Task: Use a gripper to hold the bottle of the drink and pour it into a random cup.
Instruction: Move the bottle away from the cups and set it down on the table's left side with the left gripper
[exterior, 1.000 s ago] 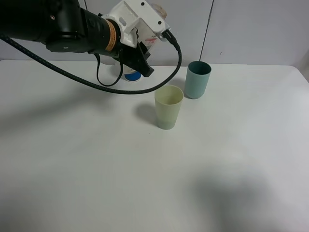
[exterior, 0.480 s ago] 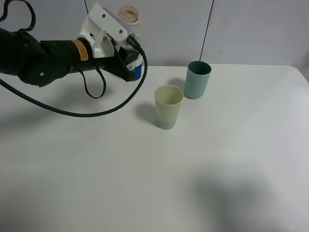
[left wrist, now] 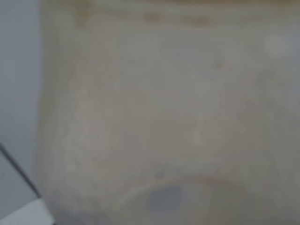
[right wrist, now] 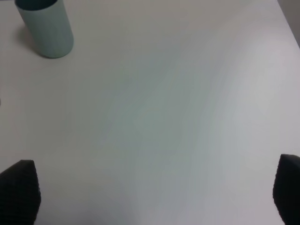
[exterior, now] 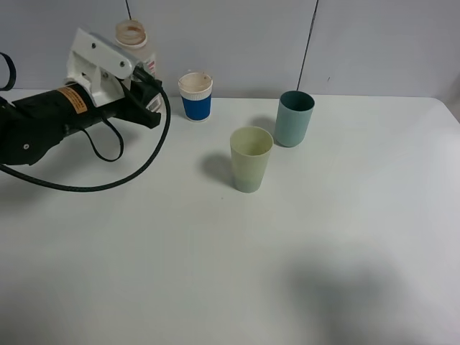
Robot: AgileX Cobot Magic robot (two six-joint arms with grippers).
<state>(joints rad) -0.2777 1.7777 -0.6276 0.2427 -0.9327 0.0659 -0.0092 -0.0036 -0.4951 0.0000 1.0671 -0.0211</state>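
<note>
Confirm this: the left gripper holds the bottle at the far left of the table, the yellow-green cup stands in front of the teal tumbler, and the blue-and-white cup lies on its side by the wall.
One detail is wrong. The blue-and-white cup stands upright, as the exterior high view shows. The rest holds: the left gripper holds the bottle at far left, and the yellow-green cup stands in front of the teal tumbler.

The orange label (exterior: pixel 72 100) on the left arm (exterior: pixel 43 126) carries print too small to read.
</note>
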